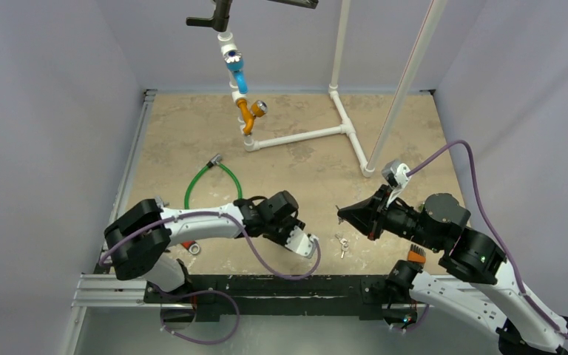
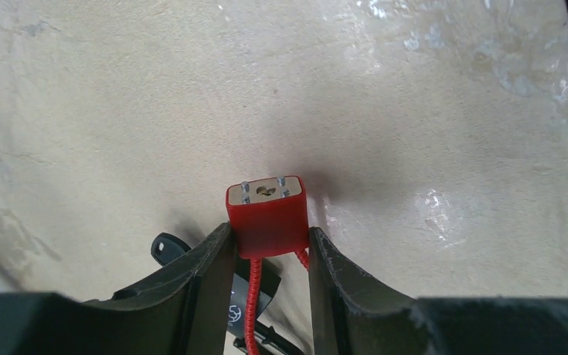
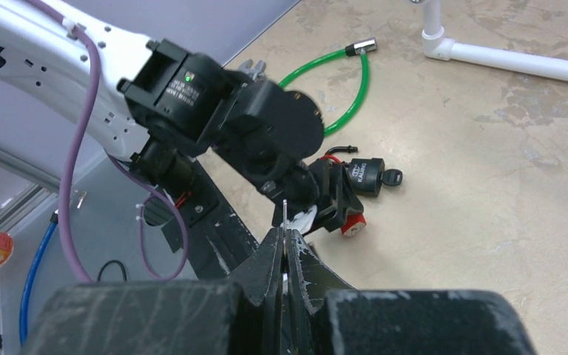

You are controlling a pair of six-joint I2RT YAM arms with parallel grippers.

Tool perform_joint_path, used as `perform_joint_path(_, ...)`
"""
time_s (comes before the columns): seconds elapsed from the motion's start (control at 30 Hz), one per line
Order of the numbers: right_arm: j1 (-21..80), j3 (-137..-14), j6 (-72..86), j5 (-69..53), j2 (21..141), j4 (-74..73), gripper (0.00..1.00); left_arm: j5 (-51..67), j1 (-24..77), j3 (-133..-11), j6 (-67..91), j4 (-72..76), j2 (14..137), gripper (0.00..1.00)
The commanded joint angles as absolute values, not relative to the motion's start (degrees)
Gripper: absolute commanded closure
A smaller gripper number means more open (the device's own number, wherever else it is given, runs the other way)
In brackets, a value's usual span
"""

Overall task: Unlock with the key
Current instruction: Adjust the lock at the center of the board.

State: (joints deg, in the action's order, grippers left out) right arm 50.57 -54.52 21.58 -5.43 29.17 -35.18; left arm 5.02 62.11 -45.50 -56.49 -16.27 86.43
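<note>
The red padlock (image 2: 268, 213) is clamped by its sides in the partly open left hand (image 2: 270, 240) over the counter (image 2: 451, 111), keyhole outward for access. The right hand (image 3: 285, 244) is fully closed, pinching a thin blade, judged to be the key (image 3: 285, 213), which points toward the padlock.

Top view, left arm (image 1: 192, 222) at 7 o'clock: white shells, black joint housings, purple cable (image 1: 255, 255) looped beside it. Right arm (image 1: 481, 288) at 5 o'clock: same white-and-black build, purple cable (image 1: 473, 159) arching over it, green light (image 1: 482, 258) on a black joint, orange-and-black piece (image 1: 415, 255) near the base. Grey-white wrist camera (image 1: 395, 174) at 1 o'clock of the black wrist. Right wrist view: green light and printed label (image 3: 181, 85) on a left-arm joint. Left fingers (image 2: 200, 296) black, rough-edged.
</note>
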Motion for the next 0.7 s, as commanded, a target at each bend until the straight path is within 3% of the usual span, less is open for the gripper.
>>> perform_joint_path(0.0, 50.4, -54.5, 21.5, -4.3, 28.5, -34.2, 1.0, 18.8, 57.9, -54.8, -47.0, -33.7, 89.3, 0.69)
perform_joint_path(0.17, 50.5, -54.2, 21.3, -4.0, 28.3, -34.2, 1.0, 18.8, 55.9, -58.6, -46.8, -36.1, 93.0, 0.69)
perform_joint_path(0.4, 50.5, -54.5, 21.0, -3.9, 28.3, -34.7, 1.0, 2.9, 56.0, -53.1, -49.4, -23.2, 92.4, 0.73)
perform_joint_path(0.67, 50.4, -53.9, 20.7, -4.5, 28.9, -33.8, 1.0, -5.5, 56.2, -48.9, -48.4, -16.8, 87.6, 0.78)
